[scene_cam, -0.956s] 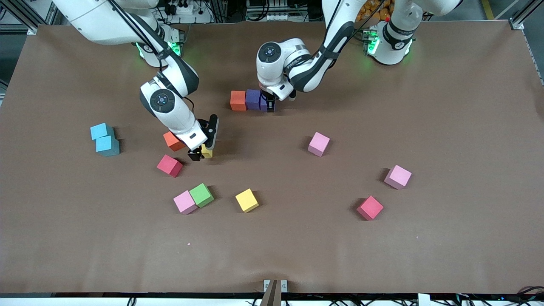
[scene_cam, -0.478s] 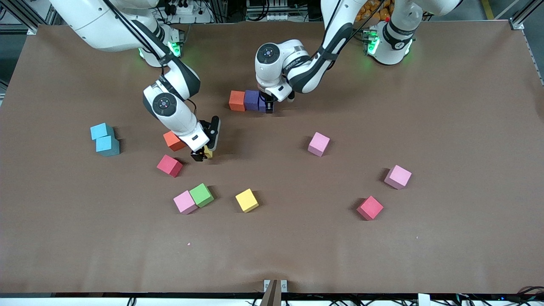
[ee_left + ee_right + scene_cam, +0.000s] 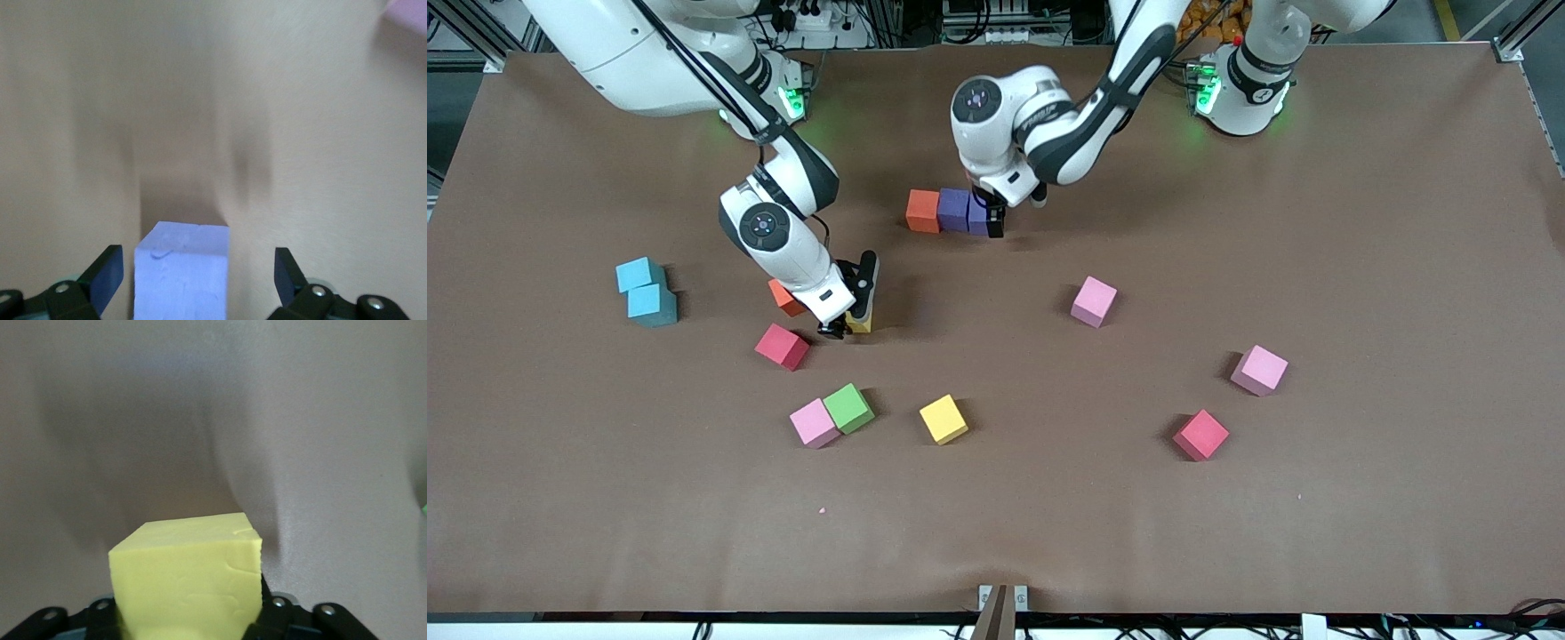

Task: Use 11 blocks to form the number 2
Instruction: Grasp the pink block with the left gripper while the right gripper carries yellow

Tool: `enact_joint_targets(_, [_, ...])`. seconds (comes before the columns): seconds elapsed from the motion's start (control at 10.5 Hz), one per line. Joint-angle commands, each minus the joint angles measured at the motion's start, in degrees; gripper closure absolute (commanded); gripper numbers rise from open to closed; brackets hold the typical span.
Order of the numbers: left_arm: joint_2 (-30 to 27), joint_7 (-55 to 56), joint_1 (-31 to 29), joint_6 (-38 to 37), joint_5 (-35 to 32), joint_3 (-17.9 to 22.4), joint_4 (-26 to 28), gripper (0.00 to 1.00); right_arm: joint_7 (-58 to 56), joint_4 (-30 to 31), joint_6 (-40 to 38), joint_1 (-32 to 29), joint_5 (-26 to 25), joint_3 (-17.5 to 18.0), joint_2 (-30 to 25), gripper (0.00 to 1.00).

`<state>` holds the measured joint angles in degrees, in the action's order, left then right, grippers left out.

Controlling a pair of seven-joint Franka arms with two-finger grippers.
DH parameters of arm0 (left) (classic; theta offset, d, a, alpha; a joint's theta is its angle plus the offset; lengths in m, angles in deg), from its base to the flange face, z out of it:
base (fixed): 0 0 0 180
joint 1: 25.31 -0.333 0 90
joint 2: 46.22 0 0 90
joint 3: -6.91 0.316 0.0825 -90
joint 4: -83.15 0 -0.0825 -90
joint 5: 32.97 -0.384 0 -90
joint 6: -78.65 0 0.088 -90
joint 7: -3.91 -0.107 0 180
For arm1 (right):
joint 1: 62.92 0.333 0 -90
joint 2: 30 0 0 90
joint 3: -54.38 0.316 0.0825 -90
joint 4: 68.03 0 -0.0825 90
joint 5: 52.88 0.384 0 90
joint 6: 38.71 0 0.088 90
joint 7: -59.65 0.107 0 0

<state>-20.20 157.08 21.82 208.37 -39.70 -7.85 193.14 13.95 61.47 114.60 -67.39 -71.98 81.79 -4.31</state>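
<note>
Overhead, brown table (image 3: pixel 1360 222), scattered blocks (image 3: pixel 1094 301), metal frame (image 3: pixel 480 36)

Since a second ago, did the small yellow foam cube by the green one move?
No. The small yellow foam cube sits at the same gap from the green foam cube as before, untouched.

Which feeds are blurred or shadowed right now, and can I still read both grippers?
Left wrist view: motion-blurred table, yet open fingers clearly straddle the purple block. Right wrist view: soft shadow, yellow block sharp between the fingers. Front view: crisp, green base glow.
</note>
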Motion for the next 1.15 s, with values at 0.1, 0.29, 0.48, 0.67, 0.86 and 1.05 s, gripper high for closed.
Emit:
enact_joint_targets(0.1, [-5.53, -13.63, -7.63, -3.42, -1.36, 0.00, 1.98, 0.00, 8.39, -2.48, -5.36, 3.05, 0.02, 0.01, -2.58, 0.91])
enact_joint_targets(0.29, [-5.71, -25.40, -14.75, -3.24, -1.36, -0.18, 2.07, 0.00, 18.32, -4.43, -8.90, 7.35, 0.89, 0.01, -4.33, 0.91])
enact_joint_targets(0.48, [-5.71, -36.04, -20.65, -2.11, -1.62, -0.35, 2.68, 0.00, 30.61, -5.92, -10.92, 10.95, 5.53, 0.01, -5.13, 0.91])
enact_joint_targets(0.67, [-4.93, -43.45, -24.35, 1.22, -1.62, -0.53, 5.05, 0.00, 45.97, -8.55, -11.63, 16.57, 7.75, -0.07, -4.08, 0.91])
enact_joint_targets(0.86, [-4.39, -45.50, -25.33, 6.67, -1.53, -0.53, 9.78, 0.00, 67.83, -9.09, -11.46, 20.37, 7.75, -0.08, -2.58, 0.90])
enact_joint_targets(1.05, [-3.87, -45.59, -26.03, 9.48, -1.53, -0.53, 10.86, 0.00, 89.37, -9.27, -11.37, 24.05, 7.75, -0.07, -2.40, 0.90])
